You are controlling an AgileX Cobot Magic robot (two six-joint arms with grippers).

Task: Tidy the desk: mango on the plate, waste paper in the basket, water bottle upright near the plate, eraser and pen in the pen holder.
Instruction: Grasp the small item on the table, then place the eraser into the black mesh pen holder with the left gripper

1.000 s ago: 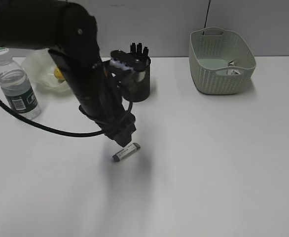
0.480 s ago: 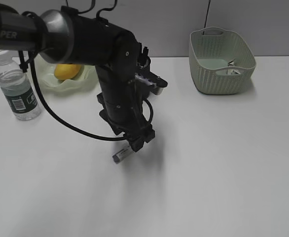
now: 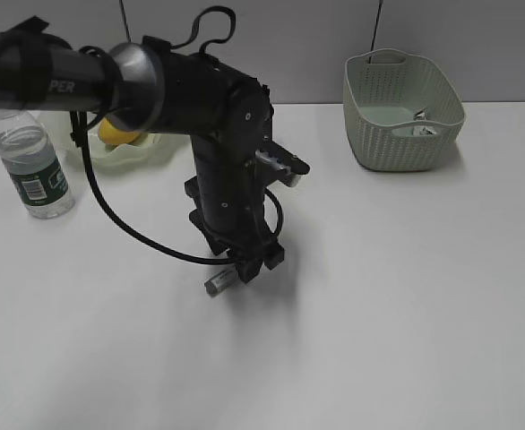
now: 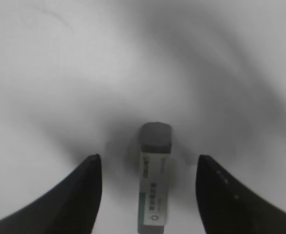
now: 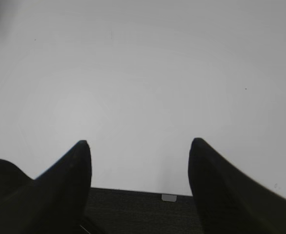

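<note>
Centre frame: left claw [image 4: 148, 187] spread wide astride the eraser [image 4: 154, 178], not touching. Right claw [image 5: 138, 170] wide, empty. Mango [image 3: 116, 133] in plate [image 3: 146, 150]; waste paper [image 3: 421, 126] in basket [image 3: 404, 136].

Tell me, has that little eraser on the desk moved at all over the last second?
No. The eraser lies at the same spot on the desk, same distance from the basket.

The left arm reaches down, its tool [image 4: 149, 195] spread wide near the surface; the right tool [image 5: 139, 170] gapes too.
</note>
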